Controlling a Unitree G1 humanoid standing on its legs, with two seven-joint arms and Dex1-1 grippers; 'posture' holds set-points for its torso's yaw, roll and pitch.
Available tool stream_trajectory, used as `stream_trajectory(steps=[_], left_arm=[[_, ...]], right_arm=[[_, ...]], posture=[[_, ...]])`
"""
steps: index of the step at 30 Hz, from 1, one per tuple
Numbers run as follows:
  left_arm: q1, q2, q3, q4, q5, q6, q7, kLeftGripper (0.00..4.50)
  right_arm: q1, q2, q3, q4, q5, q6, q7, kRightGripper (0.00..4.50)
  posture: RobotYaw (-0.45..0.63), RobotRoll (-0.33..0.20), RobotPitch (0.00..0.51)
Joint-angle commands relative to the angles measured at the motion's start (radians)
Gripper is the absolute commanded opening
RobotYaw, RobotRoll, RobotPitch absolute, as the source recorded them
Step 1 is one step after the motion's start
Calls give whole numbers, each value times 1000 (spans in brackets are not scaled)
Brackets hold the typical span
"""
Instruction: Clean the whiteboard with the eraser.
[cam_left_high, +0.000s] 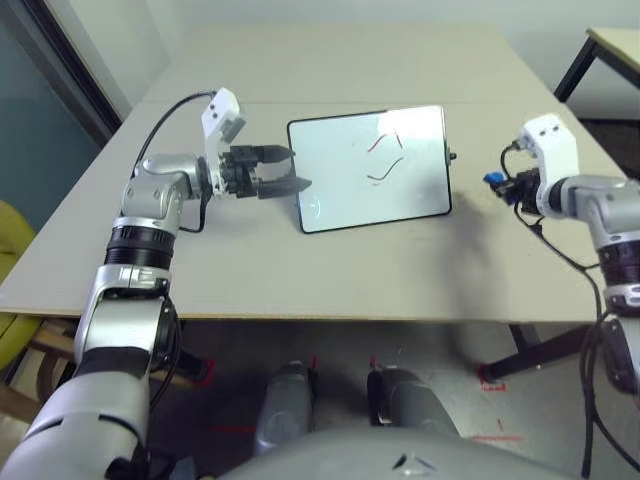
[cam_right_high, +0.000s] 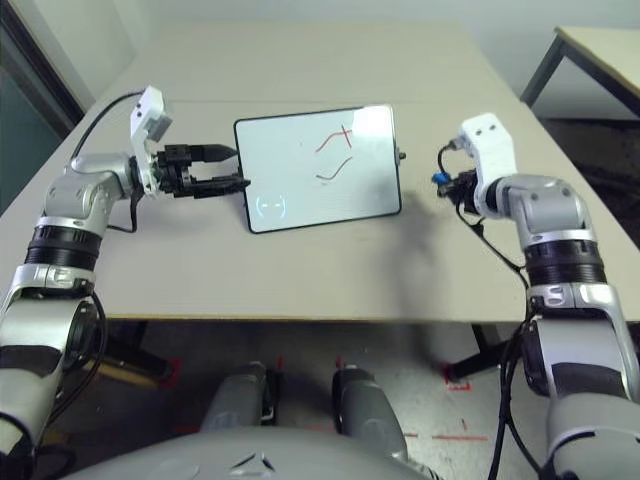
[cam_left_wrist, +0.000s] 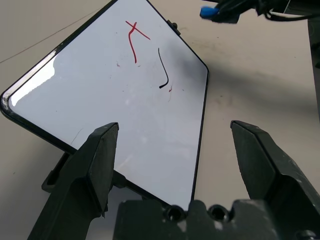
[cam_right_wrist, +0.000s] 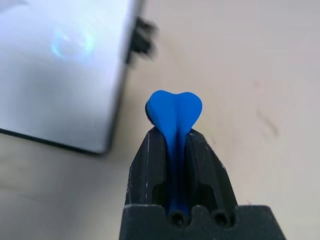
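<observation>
While pinched: the eraser (cam_right_wrist: 174, 117) bulges, soft and light.
Right tool (cam_right_wrist: 174, 150): clamped on its middle.
Left tool (cam_left_wrist: 172, 150): apart beside the whiteboard (cam_left_high: 370, 170).
Board: stiff, may tip; wipe gently.

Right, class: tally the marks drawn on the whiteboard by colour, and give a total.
Red marks: 1
Black marks: 1
Total on the whiteboard: 2
</observation>
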Motion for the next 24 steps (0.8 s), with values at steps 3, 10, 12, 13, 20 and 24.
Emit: stream_trajectory(steps=[3,10,12,13,20,24], left_arm=[[-13,4,-5,17,11,-15,-3,4500],[-18,1,-6,20,11,-20,-3,4500],[-19,0,-6,19,11,-21,-2,4500],[-19,0,-6,19,11,-21,-2,4500],[-18,0,-3,18,10,-22,3,4500],[-18,0,-2,17,9,-21,4,4500]], right_arm=[[6,25,1,-179,51,36,7,304],[1,122,143,-232,-21,-34,-41,303],[-9,132,206,-206,-75,-97,-56,303],[-13,137,222,-196,-90,-116,-60,303],[-60,181,306,-29,-217,-270,-104,303],[-70,199,311,37,-257,-311,-111,303]], posture=[[140,0,38],[142,0,35],[142,0,35],[142,0,35],[154,0,33],[156,0,32]])
